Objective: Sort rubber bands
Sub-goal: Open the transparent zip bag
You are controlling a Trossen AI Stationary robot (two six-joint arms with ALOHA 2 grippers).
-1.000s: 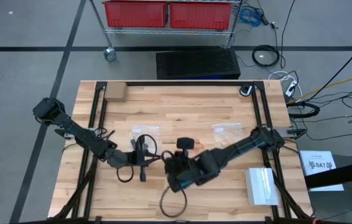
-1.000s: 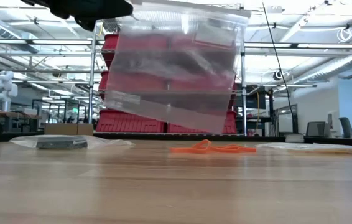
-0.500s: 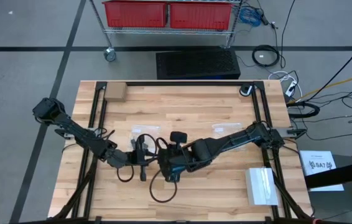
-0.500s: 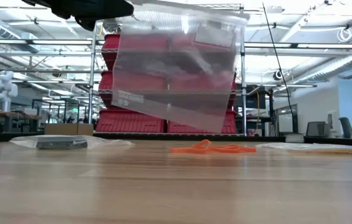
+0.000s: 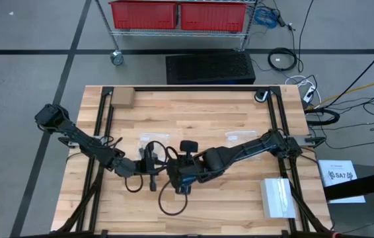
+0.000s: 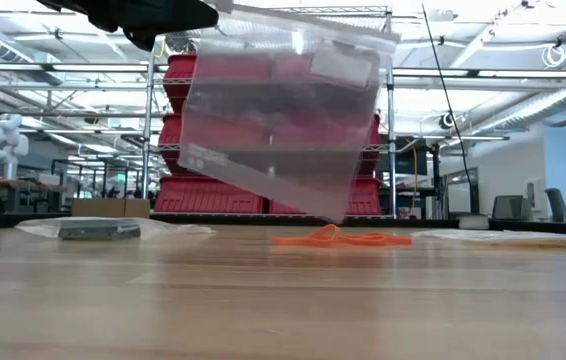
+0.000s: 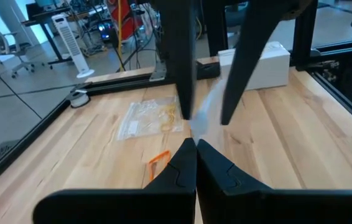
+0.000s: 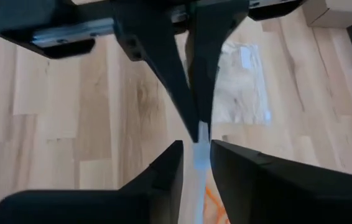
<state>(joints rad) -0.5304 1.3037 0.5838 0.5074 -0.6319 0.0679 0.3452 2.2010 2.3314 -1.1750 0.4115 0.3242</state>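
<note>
above the middle of the table (image 5: 240, 119), the left gripper (image 7: 194, 144) has its fingers pinched tight on the edge of a clear plastic bag (image 6: 283, 110), which hangs tilted off the wood. the right gripper (image 8: 194, 152) sits right there too, fingers narrowly apart around that same edge. orange rubber bands (image 6: 338, 238) lie on the table behind the bag, with another bag (image 7: 151, 118) of yellowish bands flat nearby.

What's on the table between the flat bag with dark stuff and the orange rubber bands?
Bare table, seen in the low view: nothing lies between the flat bag and the orange rubber bands; another clear bag hangs above that stretch.
</note>
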